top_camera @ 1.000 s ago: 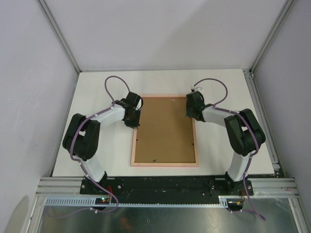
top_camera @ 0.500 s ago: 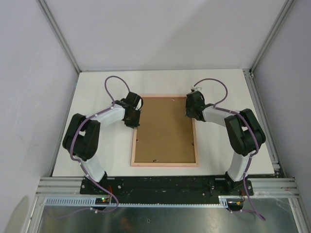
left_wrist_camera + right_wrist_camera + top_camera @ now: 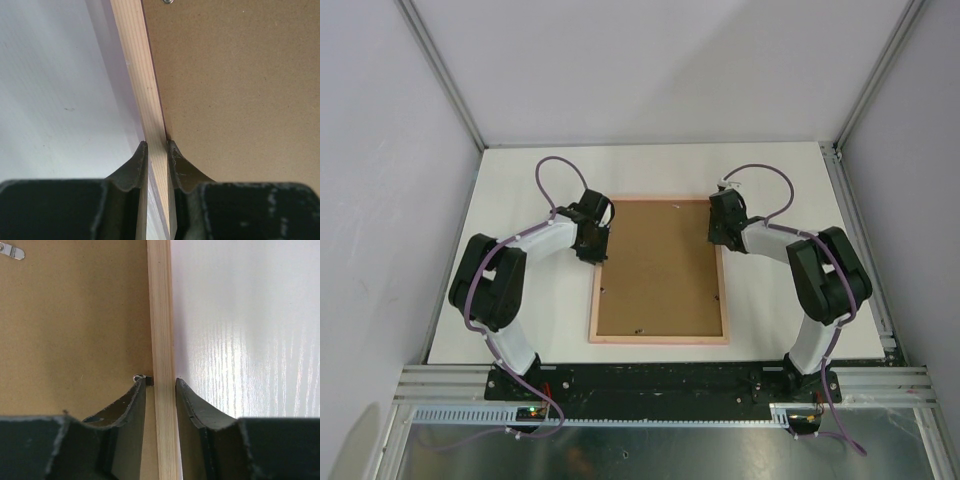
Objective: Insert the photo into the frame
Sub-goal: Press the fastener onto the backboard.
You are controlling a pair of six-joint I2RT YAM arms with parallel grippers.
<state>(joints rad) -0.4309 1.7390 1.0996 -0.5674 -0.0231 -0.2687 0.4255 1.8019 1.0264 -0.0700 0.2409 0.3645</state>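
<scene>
My top camera looks steeply down from high behind the rig over the whole white desk point(image 3: 520, 170). Each wrist camera sits very close, looking past the left pincer point(image 3: 157, 150) or right pincer point(image 3: 160, 385) along one side rail of the thin pale-wood rectangular frame point(image 3: 658, 340), which all three views share.

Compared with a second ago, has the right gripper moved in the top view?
Yes. The right gripper has shifted slightly to the right, outward over the right rail of the frame and away from the backing board.

A white tabletop point(image 3: 510, 190) sits boxed in by plain pale walls point(image 3: 650, 70), lit evenly, perhaps from overhead.
</scene>
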